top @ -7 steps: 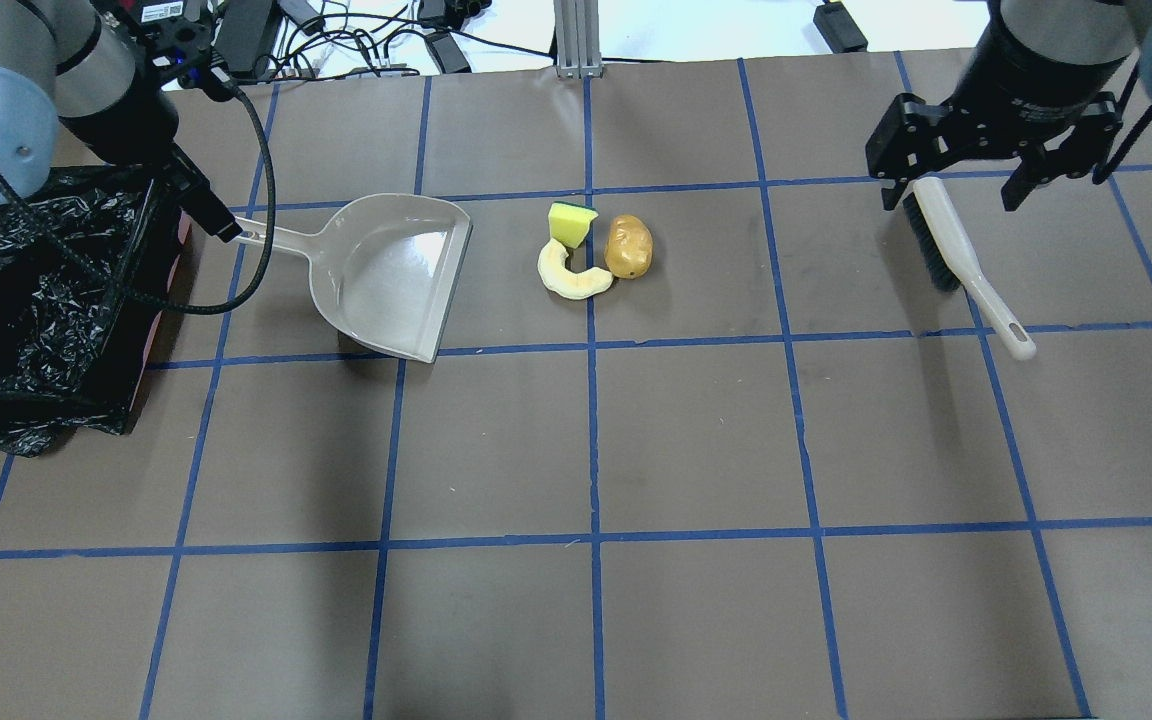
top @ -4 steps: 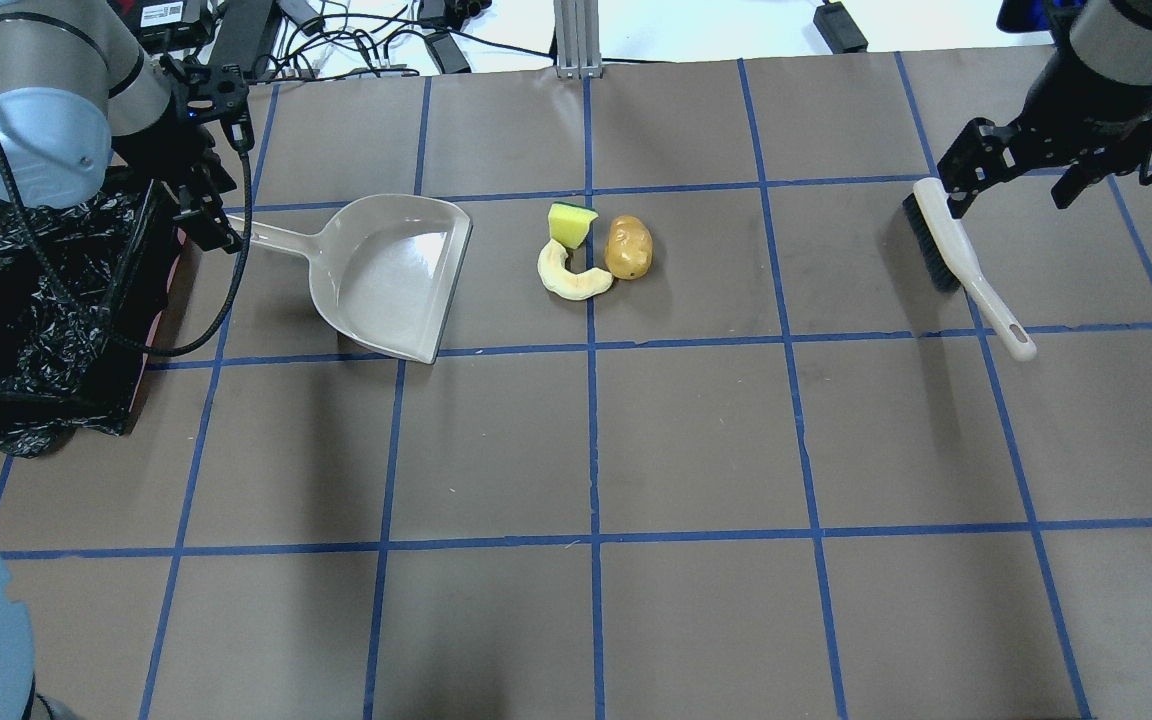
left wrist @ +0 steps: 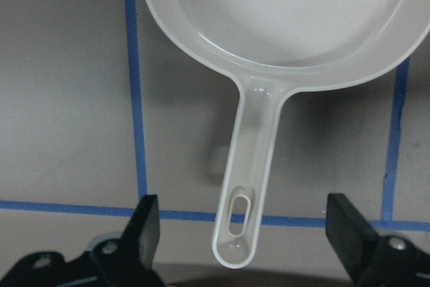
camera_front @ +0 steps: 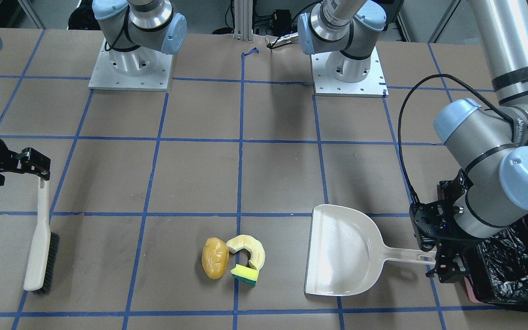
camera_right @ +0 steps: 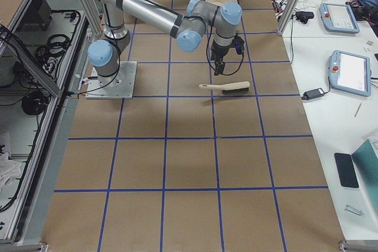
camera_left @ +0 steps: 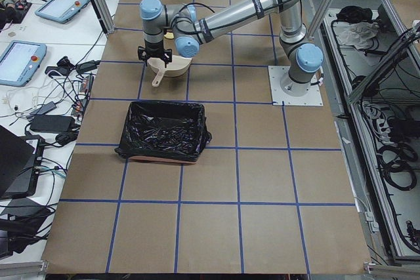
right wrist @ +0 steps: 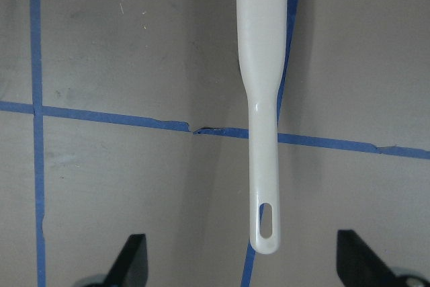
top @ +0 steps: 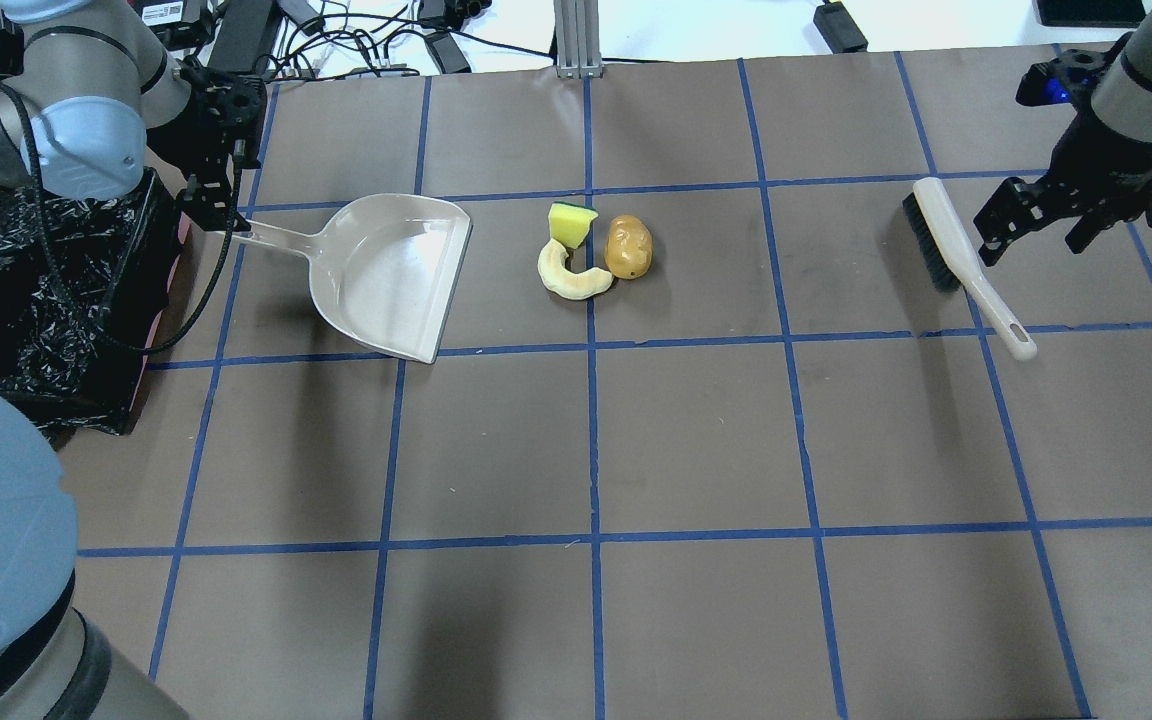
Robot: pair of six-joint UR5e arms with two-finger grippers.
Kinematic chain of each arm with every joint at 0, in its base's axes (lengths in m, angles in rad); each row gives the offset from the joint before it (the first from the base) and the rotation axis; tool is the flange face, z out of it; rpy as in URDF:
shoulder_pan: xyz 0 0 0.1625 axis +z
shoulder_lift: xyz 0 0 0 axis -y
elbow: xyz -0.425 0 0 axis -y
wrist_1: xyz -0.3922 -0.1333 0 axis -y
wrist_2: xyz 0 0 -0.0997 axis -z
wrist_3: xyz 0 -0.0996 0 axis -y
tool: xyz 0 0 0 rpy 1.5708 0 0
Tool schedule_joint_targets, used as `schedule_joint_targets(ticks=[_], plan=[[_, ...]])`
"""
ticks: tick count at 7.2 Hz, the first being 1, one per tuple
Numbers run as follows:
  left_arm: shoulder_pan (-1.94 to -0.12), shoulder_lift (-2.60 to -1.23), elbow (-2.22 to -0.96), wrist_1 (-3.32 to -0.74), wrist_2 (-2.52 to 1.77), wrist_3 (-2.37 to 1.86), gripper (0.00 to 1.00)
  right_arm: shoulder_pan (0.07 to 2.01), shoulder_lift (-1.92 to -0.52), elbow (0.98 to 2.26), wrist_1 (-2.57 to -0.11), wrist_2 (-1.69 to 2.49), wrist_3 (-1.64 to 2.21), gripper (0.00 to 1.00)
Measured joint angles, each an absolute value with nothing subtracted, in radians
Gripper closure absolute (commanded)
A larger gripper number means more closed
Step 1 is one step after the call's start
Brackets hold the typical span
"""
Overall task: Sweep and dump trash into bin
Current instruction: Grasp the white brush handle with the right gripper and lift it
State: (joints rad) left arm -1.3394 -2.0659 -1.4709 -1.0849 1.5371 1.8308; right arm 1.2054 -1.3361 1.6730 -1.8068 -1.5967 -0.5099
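Observation:
The trash lies together mid-table: a yellow-orange potato-like lump (top: pixel 628 246), a pale cream curved piece (top: pixel 568 275) and a yellow-and-green sponge block (top: pixel 571 222). The black-lined bin (top: pixel 26 290) stands at the left edge. My left gripper (top: pixel 208 205) is open above the handle end of the beige dustpan (top: pixel 386 275). In the left wrist view its fingers (left wrist: pixel 144 223) stand wide on both sides of the handle (left wrist: pixel 248 186). My right gripper (top: pixel 1031 238) is open beside the white brush (top: pixel 956 255), with the handle (right wrist: pixel 263 132) still well below its fingers.
The dustpan's open mouth faces the trash, about a hand's width away. The brush lies at the table's right side, bristles toward the trash. Cables and power bricks (top: pixel 356 35) sit beyond the far table edge. Blue tape lines grid the brown table.
Both arms have swung round. My left gripper has shifted over the dustpan handle's end. My right gripper has moved from over the brush head out toward its handle. Trash, dustpan and brush have not moved.

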Motion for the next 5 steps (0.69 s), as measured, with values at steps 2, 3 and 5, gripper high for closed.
schedule_joint_targets(ticks=[2, 3, 5], plan=[[-1.370, -2.128, -1.460, -1.082, 1.558, 1.844, 0.05, 1.203, -1.277, 1.674, -1.823, -1.599, -0.554, 0.00], [-1.388, -2.145, -1.459, -1.086, 1.597, 1.838, 0.06, 1.202, -1.250, 1.677, -1.837, -1.605, -0.569, 0.01], [-1.402, -2.137, -1.456, -1.129, 1.634, 1.831, 0.06, 1.201, -1.222, 1.707, -1.883, -1.623, -0.578, 0.03]])
